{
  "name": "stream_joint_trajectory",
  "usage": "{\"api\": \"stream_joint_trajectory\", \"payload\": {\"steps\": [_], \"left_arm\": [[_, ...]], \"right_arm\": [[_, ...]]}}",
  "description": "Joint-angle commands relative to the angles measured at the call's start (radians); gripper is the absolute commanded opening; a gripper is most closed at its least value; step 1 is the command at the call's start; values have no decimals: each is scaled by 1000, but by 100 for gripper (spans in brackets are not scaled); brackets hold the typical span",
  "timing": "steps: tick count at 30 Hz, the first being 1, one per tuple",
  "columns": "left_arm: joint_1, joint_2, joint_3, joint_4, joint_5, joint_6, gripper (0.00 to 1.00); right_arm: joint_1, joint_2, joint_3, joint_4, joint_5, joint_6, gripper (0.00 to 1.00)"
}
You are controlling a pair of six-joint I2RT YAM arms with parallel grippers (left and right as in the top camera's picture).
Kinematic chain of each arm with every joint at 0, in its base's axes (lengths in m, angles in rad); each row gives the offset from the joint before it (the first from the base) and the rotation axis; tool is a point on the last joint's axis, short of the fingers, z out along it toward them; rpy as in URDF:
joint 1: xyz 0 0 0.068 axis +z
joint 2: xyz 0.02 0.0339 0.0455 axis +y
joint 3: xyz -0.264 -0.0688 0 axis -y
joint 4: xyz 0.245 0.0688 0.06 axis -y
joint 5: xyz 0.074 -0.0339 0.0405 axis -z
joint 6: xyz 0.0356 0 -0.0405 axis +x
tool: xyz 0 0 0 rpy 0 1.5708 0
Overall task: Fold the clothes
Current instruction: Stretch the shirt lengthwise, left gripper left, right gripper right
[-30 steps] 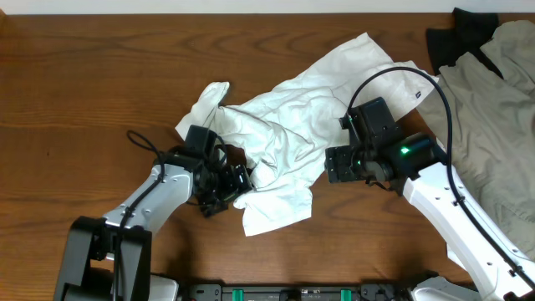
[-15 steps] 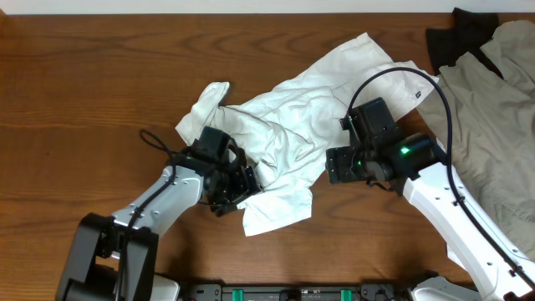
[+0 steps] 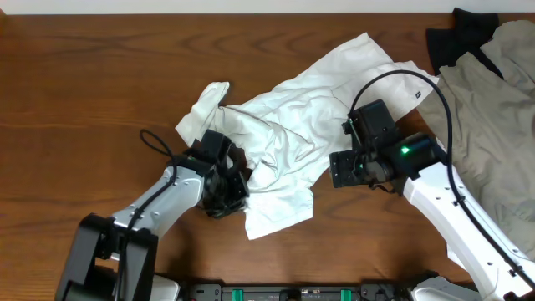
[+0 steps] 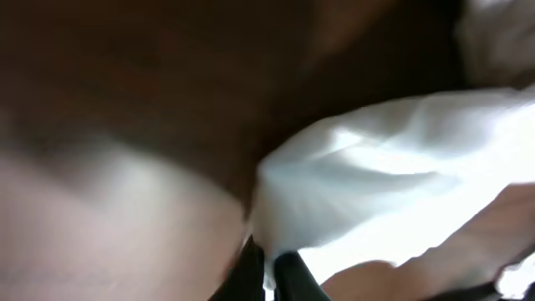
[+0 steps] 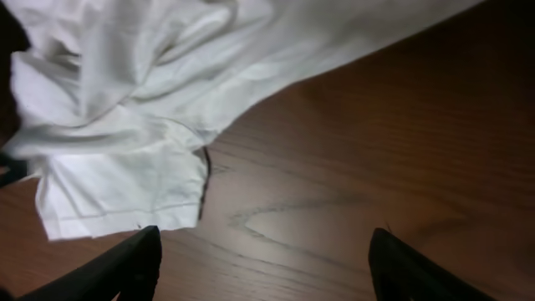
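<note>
Left pincer pinching white shirt, clear only from wrist view, right pincer wide apart, empty

**Work surface and setting.** A wooden table with a dark reddish-brown finish fills the overhead view, its grain running lengthwise in long wavy bands. A narrow pale strip borders the table's far edge; whether it is wall or floor cannot be told. Along the near edge lies a black rail with 2 green fittings. The light is soft and even, and shadows are faint. In the right wrist view the wood shows a dull sheen and 1 oval grain figure. The left wrist view is blurred.
</note>
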Motion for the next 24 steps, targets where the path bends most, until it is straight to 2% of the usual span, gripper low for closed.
{"api": "stream_joint_trajectory", "payload": {"steps": [1, 7, 10, 13, 17, 24], "left_arm": [[65, -122, -3, -86, -23, 110, 6], [281, -428, 3, -264, -115, 221, 6], [397, -583, 3, -286, -127, 256, 6], [459, -666, 3, -285, -138, 256, 6], [509, -705, 3, -285, -225, 256, 6], [570, -640, 3, -269, -266, 269, 6]], "right_arm": [[-31, -3, 2, -22, 66, 34, 78], [-90, -2, 2, -43, 117, 37, 79], [-130, -2, 2, -24, 120, 37, 85], [-162, 2, 2, 5, 120, 35, 89], [-187, 18, 2, 45, 120, 10, 91], [-197, 113, 2, 71, 123, -43, 91]]}}
